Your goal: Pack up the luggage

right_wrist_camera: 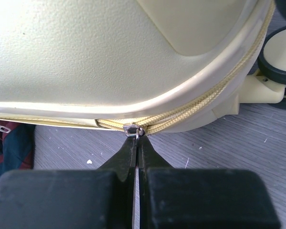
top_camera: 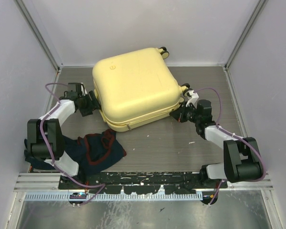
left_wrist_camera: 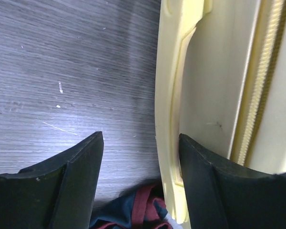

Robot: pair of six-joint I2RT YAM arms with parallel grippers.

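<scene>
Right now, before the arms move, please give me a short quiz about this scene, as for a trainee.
1. True or false: the luggage lies fully open.
2. What does the right gripper pinch? A) a wheel B) the zipper pull C) the handle
3. Fill in: the dark blue and maroon garment lies ____ the luggage (inside or outside).

Key: 1 false, the lid is down; 2 B; 3 outside, on the table.

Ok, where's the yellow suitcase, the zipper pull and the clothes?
yellow suitcase [top_camera: 133, 86]: top view, middle of its lid.
zipper pull [right_wrist_camera: 133, 130]: right wrist view, its metal ring.
clothes [top_camera: 105, 150]: top view, dark blue part.
</scene>
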